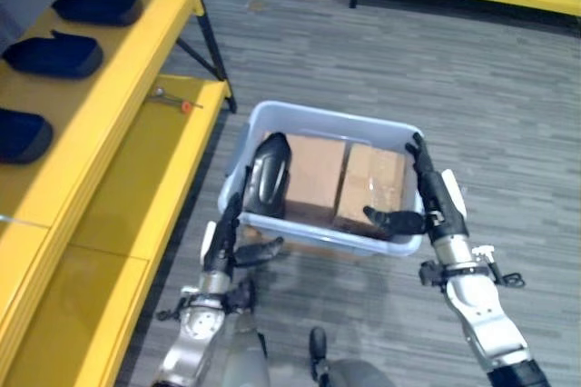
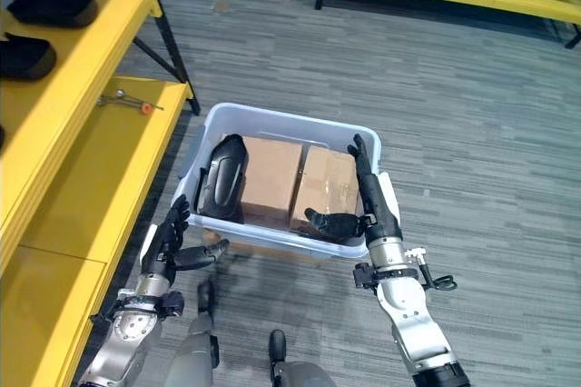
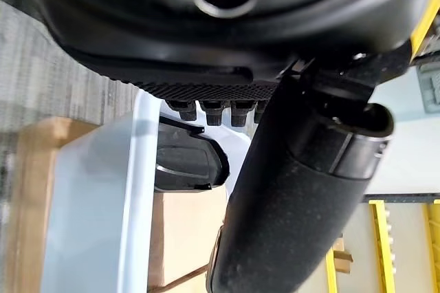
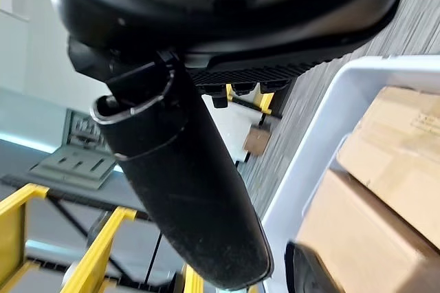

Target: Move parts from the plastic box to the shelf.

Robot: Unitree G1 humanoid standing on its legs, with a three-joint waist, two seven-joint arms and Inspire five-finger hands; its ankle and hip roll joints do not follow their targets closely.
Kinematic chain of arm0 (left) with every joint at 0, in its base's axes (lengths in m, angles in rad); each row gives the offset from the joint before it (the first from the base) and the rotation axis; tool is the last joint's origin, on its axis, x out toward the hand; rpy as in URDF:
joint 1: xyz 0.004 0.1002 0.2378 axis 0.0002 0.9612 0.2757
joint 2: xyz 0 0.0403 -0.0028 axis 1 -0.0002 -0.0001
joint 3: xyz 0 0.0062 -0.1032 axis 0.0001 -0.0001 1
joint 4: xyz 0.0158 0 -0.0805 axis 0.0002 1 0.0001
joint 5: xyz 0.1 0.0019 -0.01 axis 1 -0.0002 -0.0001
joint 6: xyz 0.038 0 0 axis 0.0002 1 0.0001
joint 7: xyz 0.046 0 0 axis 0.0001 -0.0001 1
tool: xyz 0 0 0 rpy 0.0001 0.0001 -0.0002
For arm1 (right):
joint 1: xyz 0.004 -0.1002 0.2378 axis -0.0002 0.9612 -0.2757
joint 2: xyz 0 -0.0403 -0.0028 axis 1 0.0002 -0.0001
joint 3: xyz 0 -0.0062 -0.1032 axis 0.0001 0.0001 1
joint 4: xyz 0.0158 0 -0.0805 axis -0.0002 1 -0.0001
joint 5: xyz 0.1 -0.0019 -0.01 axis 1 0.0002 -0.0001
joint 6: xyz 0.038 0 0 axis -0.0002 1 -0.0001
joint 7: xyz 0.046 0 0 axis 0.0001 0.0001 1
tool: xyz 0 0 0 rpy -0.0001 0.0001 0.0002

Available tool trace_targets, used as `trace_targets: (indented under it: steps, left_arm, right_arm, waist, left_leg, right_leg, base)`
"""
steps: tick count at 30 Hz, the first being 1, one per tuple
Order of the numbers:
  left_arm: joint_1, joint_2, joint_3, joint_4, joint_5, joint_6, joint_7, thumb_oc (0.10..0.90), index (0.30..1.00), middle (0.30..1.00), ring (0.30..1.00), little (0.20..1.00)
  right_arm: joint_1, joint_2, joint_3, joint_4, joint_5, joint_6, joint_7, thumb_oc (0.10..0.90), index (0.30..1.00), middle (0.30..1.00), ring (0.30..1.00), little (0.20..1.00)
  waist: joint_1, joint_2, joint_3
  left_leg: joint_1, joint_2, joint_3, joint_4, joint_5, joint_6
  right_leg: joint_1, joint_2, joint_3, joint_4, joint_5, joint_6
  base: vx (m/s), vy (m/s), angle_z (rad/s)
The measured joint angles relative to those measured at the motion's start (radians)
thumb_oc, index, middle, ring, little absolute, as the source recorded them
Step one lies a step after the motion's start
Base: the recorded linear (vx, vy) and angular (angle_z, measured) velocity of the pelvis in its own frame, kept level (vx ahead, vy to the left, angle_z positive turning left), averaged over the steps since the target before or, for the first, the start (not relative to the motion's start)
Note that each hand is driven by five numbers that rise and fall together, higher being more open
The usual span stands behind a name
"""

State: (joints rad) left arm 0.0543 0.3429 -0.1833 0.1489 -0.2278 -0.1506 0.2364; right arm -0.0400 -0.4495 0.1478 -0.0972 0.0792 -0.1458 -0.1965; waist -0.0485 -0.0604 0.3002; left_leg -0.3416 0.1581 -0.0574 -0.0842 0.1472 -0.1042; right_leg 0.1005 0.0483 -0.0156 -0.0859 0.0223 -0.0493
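A dark moulded part (image 1: 270, 175) is seen standing on end at the left of the pale plastic box (image 1: 320, 119), leaning against two cardboard cartons (image 1: 343, 183) that take up the remainder of the box. The box sits on a cardboard carton just beside the yellow shelf (image 1: 109, 124), on whose upper level three similar dark parts (image 1: 54, 54) are already laid. The step in hand is judged to be an approach to the box, with nothing lifted so far. The left hand (image 1: 227, 234) is held open, fingers straight along the outside of the box's left wall, thumb spread. The right hand (image 1: 427, 201) is likewise open, fingers straight along the right rim, thumb reaching inward over the carton. Nothing is gripped by either. Closing on the box's walls to lift the whole box would be called for next.
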Motion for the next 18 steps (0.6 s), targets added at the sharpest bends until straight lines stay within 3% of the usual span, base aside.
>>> trace_targets:
  steps: [2,5,6,10,11,18]
  left_arm:
    - [0.006,0.0,0.007,-0.002,0.0,0.0,0.0,0.9,1.0,1.0,1.0,1.0]
    - [0.008,-0.005,0.029,-0.007,-0.001,-0.001,0.003,0.9,1.0,1.0,1.0,1.0]
    - [0.006,0.0,0.027,-0.007,-0.001,-0.001,0.002,0.9,1.0,1.0,1.0,1.0]
    - [-0.024,0.007,0.027,-0.025,-0.001,-0.003,0.02,0.9,1.0,1.0,1.0,1.0]
    - [-0.027,0.012,0.029,-0.035,-0.001,-0.003,0.026,0.9,1.0,1.0,1.0,1.0]
    - [-0.038,0.059,0.052,-0.041,-0.001,-0.005,0.067,0.9,1.0,1.0,1.0,1.0]
  right_arm:
    - [0.003,0.0,-0.005,-0.006,0.0,0.0,0.0,0.9,1.0,1.0,1.0,1.0]
    - [0.03,-0.017,-0.035,-0.045,-0.001,-0.002,0.0,0.9,1.0,1.0,1.0,1.0]
    - [0.06,-0.012,-0.044,-0.053,0.0,-0.001,-0.002,0.9,1.0,1.0,1.0,1.0]
    - [0.08,-0.004,-0.021,-0.053,-0.001,0.002,0.007,0.9,1.0,1.0,1.0,1.0]
    - [0.076,-0.004,-0.007,-0.053,-0.001,0.002,0.01,0.9,1.0,1.0,1.0,1.0]
    - [0.033,0.015,0.035,-0.053,-0.002,0.005,0.025,0.9,1.0,1.0,1.0,1.0]
  waist:
    - [0.0,0.008,0.0]
    - [-0.008,0.048,-0.015]
    - [-0.02,0.06,-0.023]
    - [-0.013,0.041,-0.027]
    - [0.004,0.04,-0.028]
    - [0.048,0.024,-0.03]
  left_leg:
    - [0.027,-0.006,0.013,0.013,0.01,0.009]
    - [0.117,-0.037,0.055,0.063,0.006,0.05]
    - [0.17,-0.055,0.095,0.021,0.062,0.073]
    - [0.177,-0.145,0.128,0.026,0.033,0.135]
    - [0.182,-0.166,0.139,0.026,0.022,0.148]
    - [0.188,-0.213,0.206,0.024,-0.014,0.19]
  right_leg:
    - [0.022,-0.003,0.017,0.0,-0.012,0.018]
    - [0.058,-0.021,0.046,0.0,-0.065,0.035]
    - [0.07,-0.044,0.06,0.012,-0.088,0.066]
    - [0.04,-0.145,0.045,0.064,-0.106,0.105]
    - [0.037,-0.175,0.044,0.068,-0.109,0.111]
    - [-0.022,-0.261,0.065,0.111,-0.072,0.207]
  base:
    - [0.28,0.265,-0.62]
    - [0.25,0.296,-0.69]
    - [0.14,0.24,-0.33]
    - [0.09,0.213,-0.1]
    - [0.08,0.277,-0.12]
    - [0.04,0.153,-0.21]
